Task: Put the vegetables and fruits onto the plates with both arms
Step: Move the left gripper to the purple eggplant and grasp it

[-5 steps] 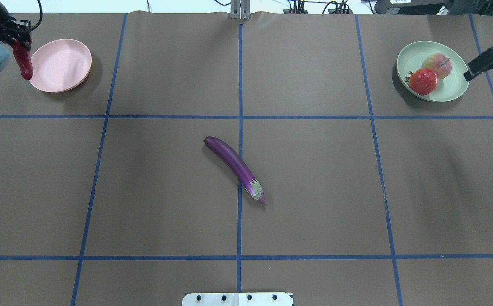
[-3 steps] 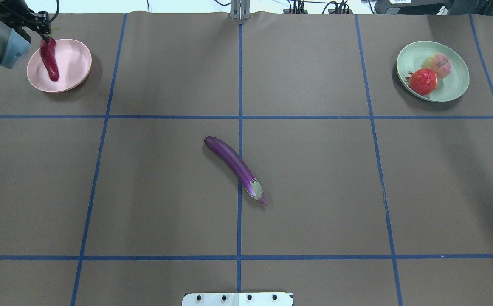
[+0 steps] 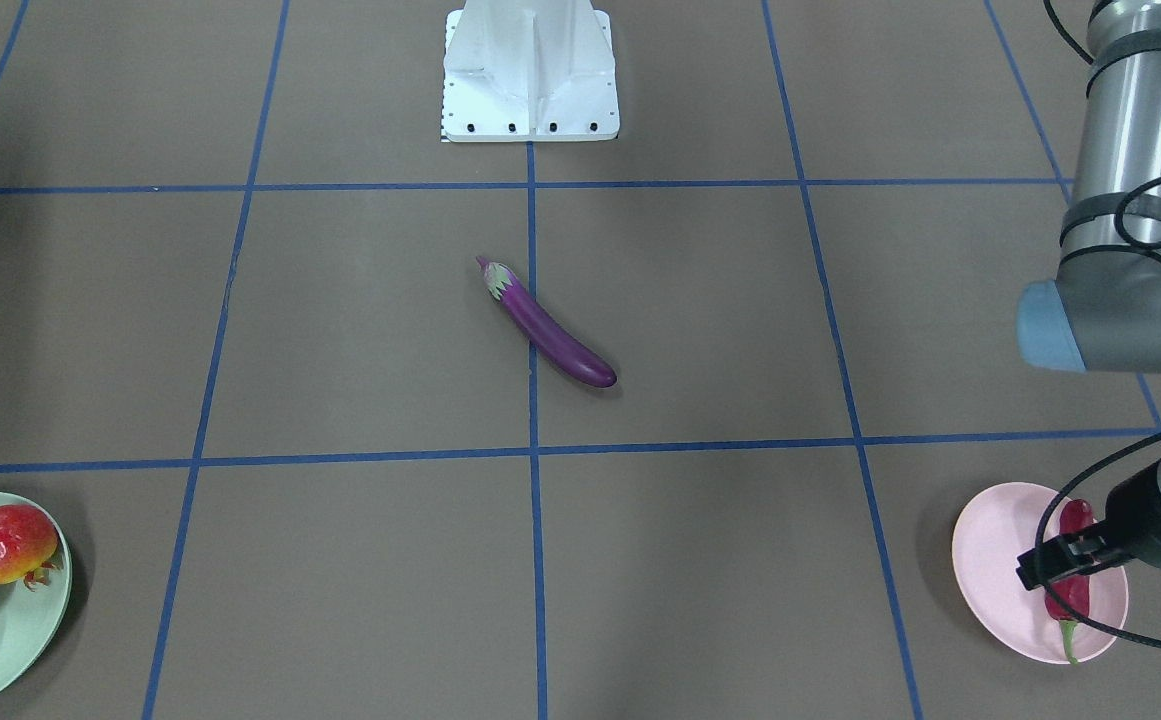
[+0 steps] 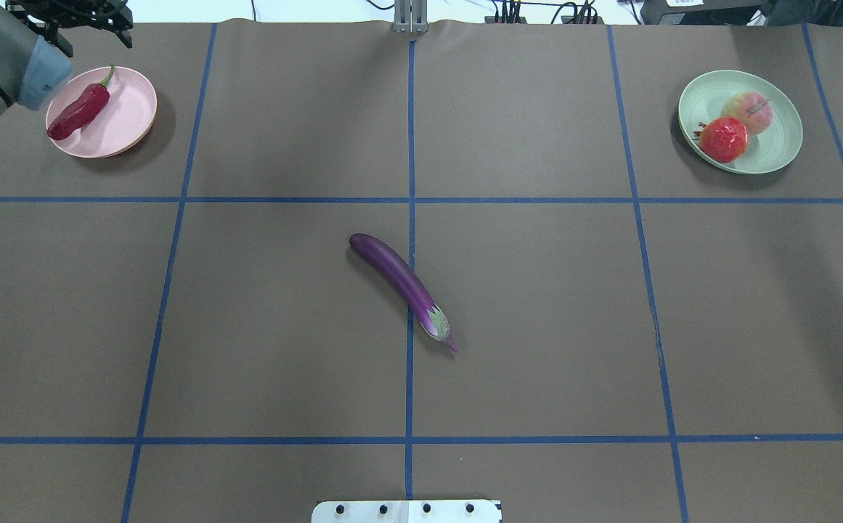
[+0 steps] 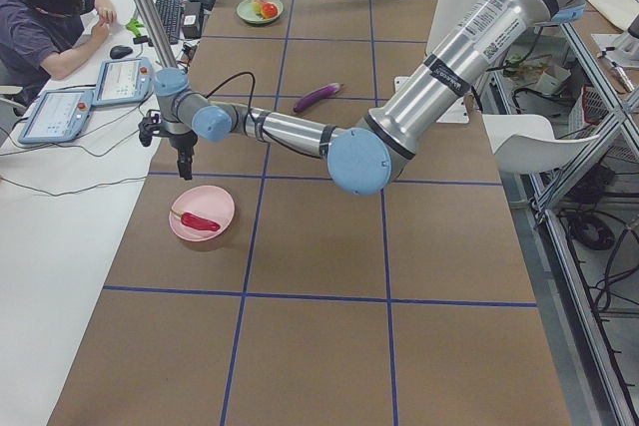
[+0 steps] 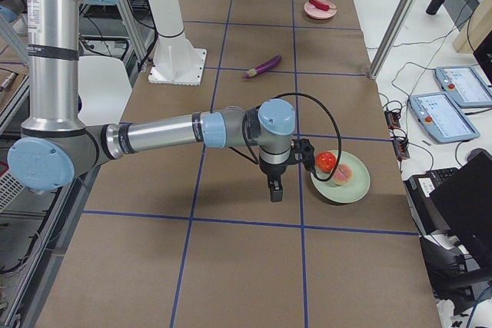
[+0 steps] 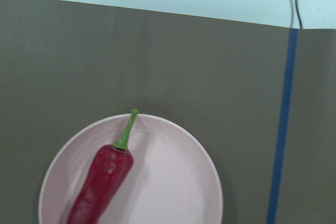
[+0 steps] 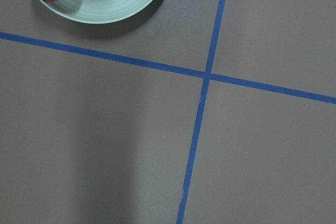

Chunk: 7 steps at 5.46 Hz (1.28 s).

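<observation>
Glossy purple eggplant (image 4: 401, 285) lies diagonally mid-counter, wrinkled red chili (image 4: 78, 114) lies flat on the pink plate (image 4: 131, 109), and pomegranate (image 4: 723, 139) and peach (image 4: 749, 110) sit touching on the mint plate (image 4: 780, 149).

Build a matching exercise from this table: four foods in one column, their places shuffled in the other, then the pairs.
Foods
1. eggplant
2. chili pepper
3. pomegranate
4. peach

Places
A. green plate, side away from the robot
B. lying across the centre blue tape line, on no plate
C. pink plate
D. green plate, side nearer the robot

Pairs: 1-B, 2-C, 3-D, 4-A
</observation>
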Available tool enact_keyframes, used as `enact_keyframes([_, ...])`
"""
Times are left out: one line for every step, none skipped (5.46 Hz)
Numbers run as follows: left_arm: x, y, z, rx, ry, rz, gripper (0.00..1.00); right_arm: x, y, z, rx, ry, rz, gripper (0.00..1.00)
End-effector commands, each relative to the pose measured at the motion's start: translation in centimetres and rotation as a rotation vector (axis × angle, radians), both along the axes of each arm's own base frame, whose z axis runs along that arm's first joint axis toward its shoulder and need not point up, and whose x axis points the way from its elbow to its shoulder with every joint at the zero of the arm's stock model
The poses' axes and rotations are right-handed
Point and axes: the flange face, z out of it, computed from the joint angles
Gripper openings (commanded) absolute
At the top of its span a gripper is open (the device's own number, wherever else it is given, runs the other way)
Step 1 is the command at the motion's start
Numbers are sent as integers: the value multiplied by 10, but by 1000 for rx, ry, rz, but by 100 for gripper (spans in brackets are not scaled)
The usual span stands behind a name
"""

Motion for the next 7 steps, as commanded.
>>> enact_keyframes([119, 101, -84, -61, 123, -14, 100, -3, -1, -3, 1, -36, -2, 100])
enact_keyframes([189, 166, -131, -152, 177, 5, 100, -3, 0, -3, -2, -38, -3, 100])
enact_keyframes([258, 202, -190, -228, 132, -41, 100, -3, 0, -3, -1, -38, -4, 100])
enact_keyframes([289, 222, -221, -248, 68, -49, 100, -3, 1, 0, -6, -38, -4, 100])
enact_keyframes([311, 224, -236, -328, 73, -101, 100, -3, 1, 1, -6, -38, -6, 100])
enact_keyframes([352, 217, -252, -395, 40, -130, 100, -3, 1, 1, -6, -38, -6, 100])
enact_keyframes([367, 224, -242, -393, 10, -147, 100, -3, 1, 1, -6, -38, -5, 100])
